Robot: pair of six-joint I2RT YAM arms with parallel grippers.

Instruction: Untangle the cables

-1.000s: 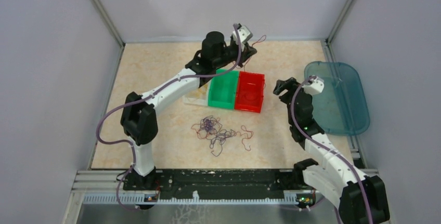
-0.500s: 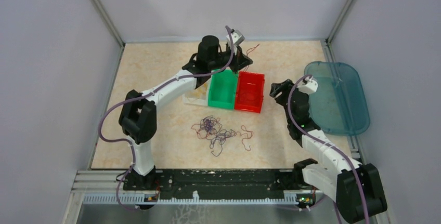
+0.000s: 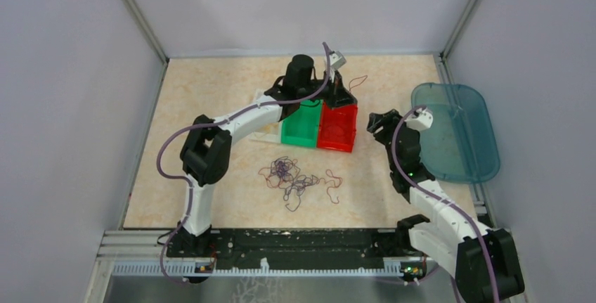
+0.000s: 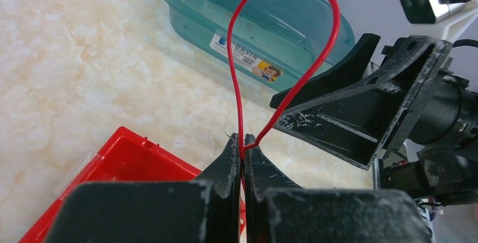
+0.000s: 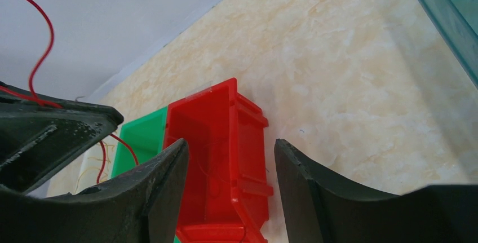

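your left gripper [image 4: 243, 147] pinches 1 red cable [image 4: 332, 34] above the red bin [image 4: 124, 164]; your right gripper [image 5: 231, 148] stands spread.

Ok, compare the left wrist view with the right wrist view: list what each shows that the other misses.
Left wrist only: the label on the teal basin.
Right wrist only: the green bin beside the red bin, and the right gripper open and holding nothing.
Both: the left gripper pinched shut on the red cable, the red bin, the teal basin and the marbled tabletop.
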